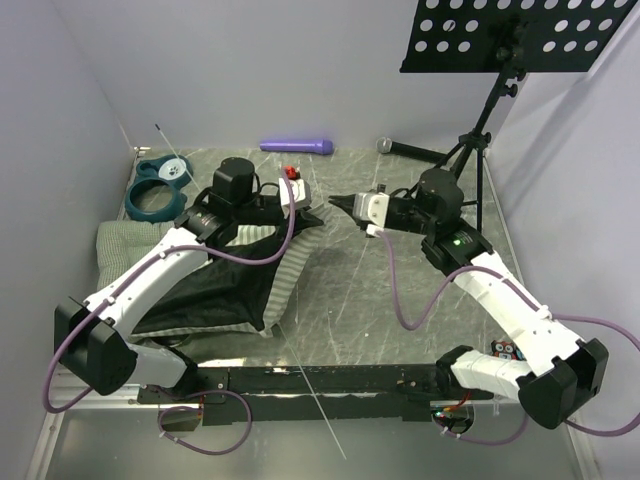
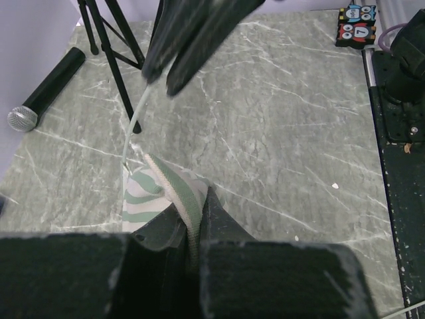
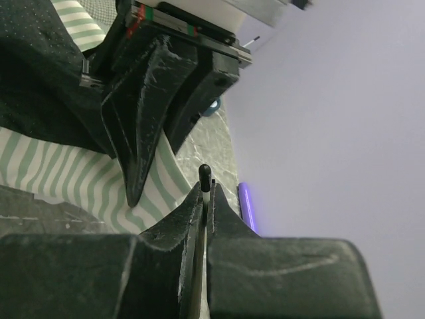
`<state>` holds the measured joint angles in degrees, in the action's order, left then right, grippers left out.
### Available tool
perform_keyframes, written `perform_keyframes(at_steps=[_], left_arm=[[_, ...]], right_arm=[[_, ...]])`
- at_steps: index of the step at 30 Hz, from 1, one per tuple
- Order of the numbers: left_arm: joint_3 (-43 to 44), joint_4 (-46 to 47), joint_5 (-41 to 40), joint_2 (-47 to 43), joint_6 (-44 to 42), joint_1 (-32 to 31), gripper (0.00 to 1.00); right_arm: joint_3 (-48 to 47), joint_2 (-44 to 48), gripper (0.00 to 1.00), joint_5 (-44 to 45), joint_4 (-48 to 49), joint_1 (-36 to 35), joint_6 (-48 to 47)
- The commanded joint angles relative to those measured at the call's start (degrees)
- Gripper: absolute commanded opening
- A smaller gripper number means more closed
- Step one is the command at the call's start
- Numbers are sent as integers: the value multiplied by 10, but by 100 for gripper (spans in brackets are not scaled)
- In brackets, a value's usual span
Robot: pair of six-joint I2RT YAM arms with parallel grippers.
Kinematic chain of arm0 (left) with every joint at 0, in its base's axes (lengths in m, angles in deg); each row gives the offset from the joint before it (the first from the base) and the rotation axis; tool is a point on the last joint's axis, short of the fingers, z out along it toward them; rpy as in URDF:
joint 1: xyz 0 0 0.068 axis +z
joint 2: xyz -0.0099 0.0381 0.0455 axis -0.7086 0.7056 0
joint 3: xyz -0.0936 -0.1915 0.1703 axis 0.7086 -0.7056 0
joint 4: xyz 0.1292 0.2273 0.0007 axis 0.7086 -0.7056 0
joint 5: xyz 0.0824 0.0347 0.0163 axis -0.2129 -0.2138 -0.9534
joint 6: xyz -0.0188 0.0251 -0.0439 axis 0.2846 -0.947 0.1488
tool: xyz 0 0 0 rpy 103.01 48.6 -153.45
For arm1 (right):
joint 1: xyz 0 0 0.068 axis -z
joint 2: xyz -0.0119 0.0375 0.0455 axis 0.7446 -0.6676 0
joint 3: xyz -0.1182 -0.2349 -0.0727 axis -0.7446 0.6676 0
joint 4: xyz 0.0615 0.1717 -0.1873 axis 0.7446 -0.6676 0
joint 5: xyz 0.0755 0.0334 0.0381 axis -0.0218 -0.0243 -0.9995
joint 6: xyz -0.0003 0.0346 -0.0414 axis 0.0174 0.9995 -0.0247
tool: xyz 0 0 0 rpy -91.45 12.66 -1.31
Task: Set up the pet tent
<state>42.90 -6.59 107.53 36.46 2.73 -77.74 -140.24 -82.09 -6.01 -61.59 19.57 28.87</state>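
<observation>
The tent (image 1: 245,285) is slumped, the left claw (image 2: 192,216) pinched shut on its striped corner. Just right of that corner the right claw (image 3: 206,199) is clamped on the pole (image 2: 135,121) — its long axis runs straight from corner to claw.

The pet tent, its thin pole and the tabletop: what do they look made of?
Pet tent: soft woven cloth, matte, green-and-white stripes over black lining; it folds and sags. Pole: smooth white rod with a black cap, probably plastic or fibreglass. Tabletop: grey with white veins, slight sheen; marble look, possibly a printed laminate.
</observation>
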Motion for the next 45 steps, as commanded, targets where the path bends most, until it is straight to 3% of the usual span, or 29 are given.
perform_keyframes(at_steps=[1,15,29,45], left_arm=[[31,162,115,-81,16,-32,1],[35,141,101,-127,63,-33,1],[31,134,94,-164,70,-33,1],[36,135,78,-169,82,-33,1]], right_arm=[[34,-60,0,99,-113,-18,-24],[85,-90,0,230,-12,-48,-34],[88,-117,0,283,2,-76,-59],[100,-112,0,280,-2,-77,-71]])
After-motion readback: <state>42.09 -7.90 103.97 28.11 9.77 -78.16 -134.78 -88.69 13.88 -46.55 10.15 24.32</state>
